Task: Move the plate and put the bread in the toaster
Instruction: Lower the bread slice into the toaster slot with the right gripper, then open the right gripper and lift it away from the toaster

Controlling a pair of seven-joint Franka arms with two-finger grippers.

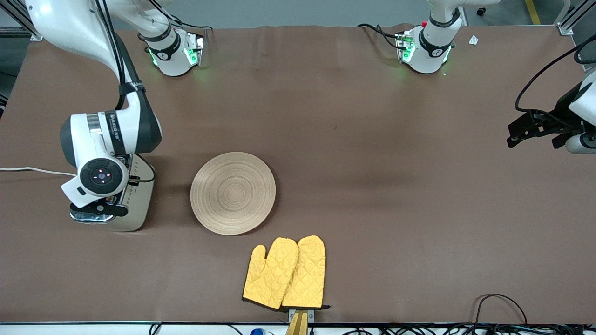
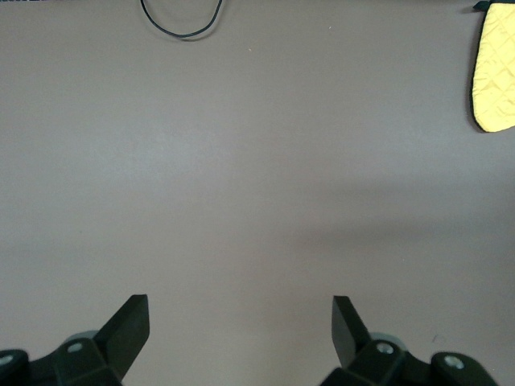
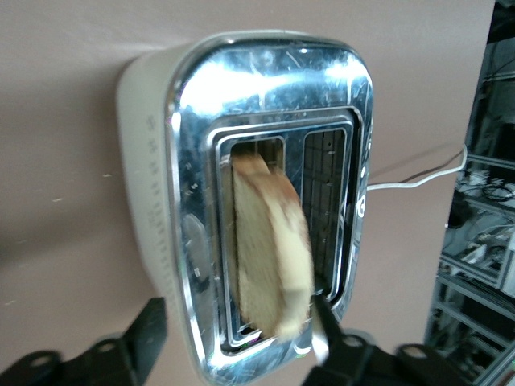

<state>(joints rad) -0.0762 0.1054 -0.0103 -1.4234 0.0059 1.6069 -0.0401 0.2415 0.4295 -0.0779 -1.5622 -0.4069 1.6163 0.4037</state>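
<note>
The landmark for this description is the beige two-slot toaster with a chrome top (image 1: pixel 132 200), which stands toward the right arm's end of the brown tabletop (image 1: pixel 372 139).

Nearest the front camera lies a pair of yellow quilted oven mitts (image 1: pixel 285 273), nearer to the camera than the toaster and toward the middle of the tabletop. Next comes the round, flat, light tan wooden plate with ring grooves (image 1: pixel 233 193), lying bare beside the toaster on the side toward the left arm.

The right end effector (image 3: pixel 237 334) hangs directly over the toaster. Its fingers (image 3: pixel 149 330) stand apart, one on each side of the chrome top, clamped on nothing. The slice of pale white bread with a darker crust (image 3: pixel 269 249) sits edge-down in one slot, leaning slightly, with its upper part above the rim. The slice's long axis runs along the slot, and the slot's length runs between the two fingers. The bread lies straight below the right end effector, so the right arm is by far the nearer one.

Judgement: the insertion looks nearly complete; any remaining push acts straight down along the slot.

The left end effector (image 2: pixel 240 330) waits over bare tabletop at the left arm's end, well apart from the toaster, with its fingers apart and empty.
</note>
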